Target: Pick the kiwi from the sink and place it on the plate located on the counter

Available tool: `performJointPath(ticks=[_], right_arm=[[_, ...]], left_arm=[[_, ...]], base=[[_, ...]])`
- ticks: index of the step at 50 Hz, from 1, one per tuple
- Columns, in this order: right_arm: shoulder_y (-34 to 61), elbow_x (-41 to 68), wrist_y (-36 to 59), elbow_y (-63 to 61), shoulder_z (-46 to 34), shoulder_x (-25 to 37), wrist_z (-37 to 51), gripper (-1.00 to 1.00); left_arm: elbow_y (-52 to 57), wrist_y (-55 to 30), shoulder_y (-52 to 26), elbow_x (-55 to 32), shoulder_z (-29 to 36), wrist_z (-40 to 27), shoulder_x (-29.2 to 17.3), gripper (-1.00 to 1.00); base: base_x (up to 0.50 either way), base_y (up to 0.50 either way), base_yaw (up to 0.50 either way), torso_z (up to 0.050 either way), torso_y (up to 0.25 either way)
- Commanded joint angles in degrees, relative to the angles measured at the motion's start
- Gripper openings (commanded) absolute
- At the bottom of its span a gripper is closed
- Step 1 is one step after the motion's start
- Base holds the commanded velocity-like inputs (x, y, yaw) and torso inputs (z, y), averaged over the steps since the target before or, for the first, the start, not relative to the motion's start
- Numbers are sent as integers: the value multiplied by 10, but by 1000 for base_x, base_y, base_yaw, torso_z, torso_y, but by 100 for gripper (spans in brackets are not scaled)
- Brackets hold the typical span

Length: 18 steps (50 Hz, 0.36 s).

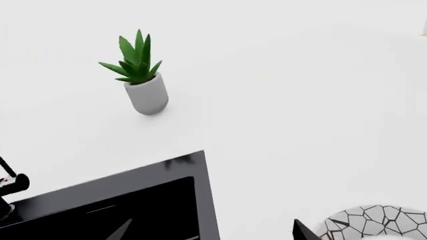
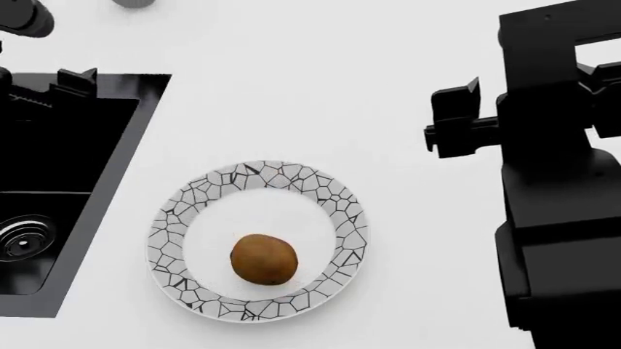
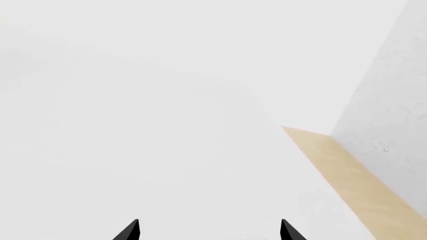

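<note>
The brown kiwi (image 2: 263, 259) lies on the white centre of the plate (image 2: 330, 196), which rests on the white counter (image 2: 291, 94) just right of the black sink (image 2: 58, 182). In the left wrist view my left gripper (image 1: 212, 233) is open and holds nothing. Only its two dark fingertips (image 1: 303, 232) show, one over the sink (image 1: 133, 200) and one beside the plate's patterned rim (image 1: 373, 220). My right gripper (image 2: 449, 122) hangs open and empty over bare counter, to the right of the plate and beyond it. Its tips (image 3: 130, 231) frame only white surface.
A green plant in a grey pot (image 1: 145, 90) stands on the counter behind the sink's corner. The black faucet (image 1: 10, 187) is at the sink's far side. My right arm's bulk (image 2: 558, 182) fills the right edge. Beyond the counter a tan floor strip (image 3: 347, 175) meets a white wall.
</note>
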Motion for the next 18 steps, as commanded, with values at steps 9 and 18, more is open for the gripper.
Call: performJointPath(ticks=[9,18], right_arm=[[16,-5,-14,34,-4,-3,1,100],[11,-4,14,6,-1,-1,7,100]], left_arm=[[101,70,79,-39,-55,-85,-92,100],[149,88,108,-54,-73,-105,-131,100]], base=[[0,0,0,0,0],[0,0,0,0,0]])
